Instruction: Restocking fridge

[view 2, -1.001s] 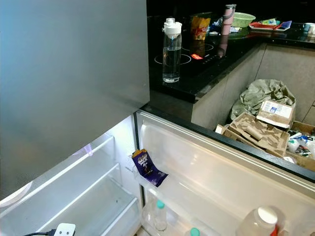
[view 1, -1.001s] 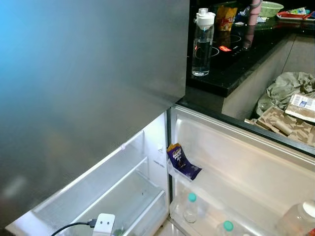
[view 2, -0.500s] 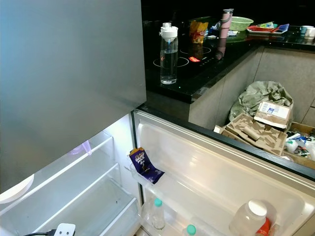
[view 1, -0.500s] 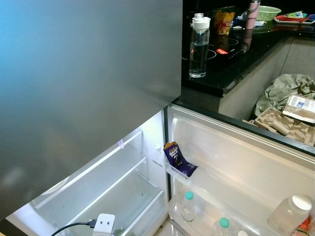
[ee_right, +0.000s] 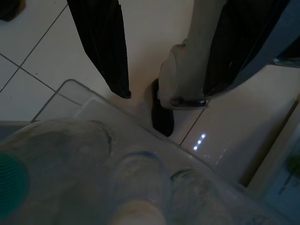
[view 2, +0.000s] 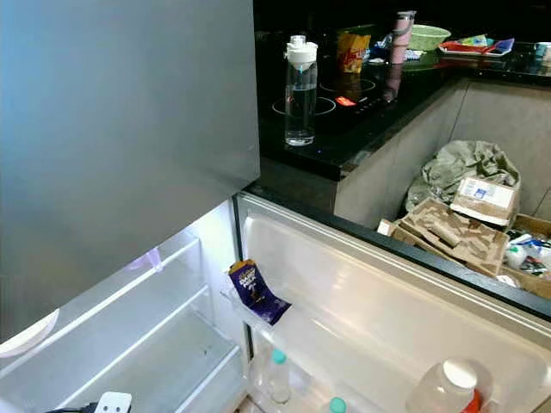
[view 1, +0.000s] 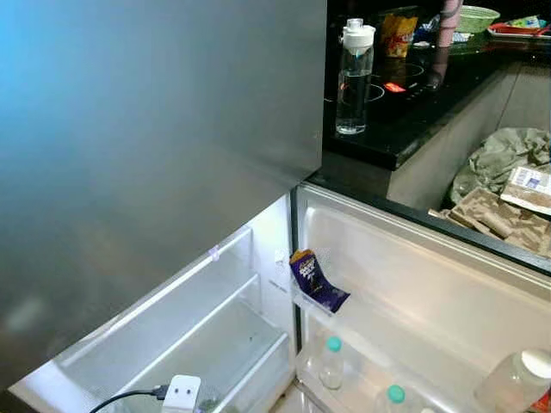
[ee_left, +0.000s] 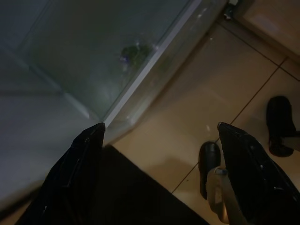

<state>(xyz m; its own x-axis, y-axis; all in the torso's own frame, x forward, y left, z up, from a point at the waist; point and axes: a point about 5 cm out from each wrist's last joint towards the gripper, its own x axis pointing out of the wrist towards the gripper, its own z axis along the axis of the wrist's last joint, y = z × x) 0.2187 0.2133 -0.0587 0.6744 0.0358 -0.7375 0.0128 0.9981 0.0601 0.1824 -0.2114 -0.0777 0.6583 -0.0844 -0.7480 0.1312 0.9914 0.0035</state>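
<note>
Left eye view. A brushed grey metal fridge door [view 1: 155, 146] covers the upper left of the frame; below it the lit white fridge interior [view 1: 215, 335] shows clear plastic shelves. A white plug adapter with black cable [view 1: 179, 391] is cut off at the bottom edge. At centre, a purple foil chocolate wrapper [view 1: 317, 280] leans in the open lower door's shelf [view 1: 413, 292]. At upper right, a clear plastic water bottle with white cap [view 1: 354, 77] stands on the glossy black countertop [view 1: 405, 112].

Right eye view. Lower centre, two small clear bottles with teal caps [view 2: 277, 374] sit in the door bin; a white-capped translucent jar [view 2: 443, 387] is cut off at lower right. Crumpled brown cardboard and a grey bag [view 2: 461, 202] lie at right.

Left wrist view. Dim; the left gripper [ee_left: 159, 154] hangs with fingers spread over beige floor tiles [ee_left: 201, 108] and a clear drawer edge.

Right wrist view. Dark; the right gripper [ee_right: 173, 51] hangs with fingers spread above blurred bottle tops.
</note>
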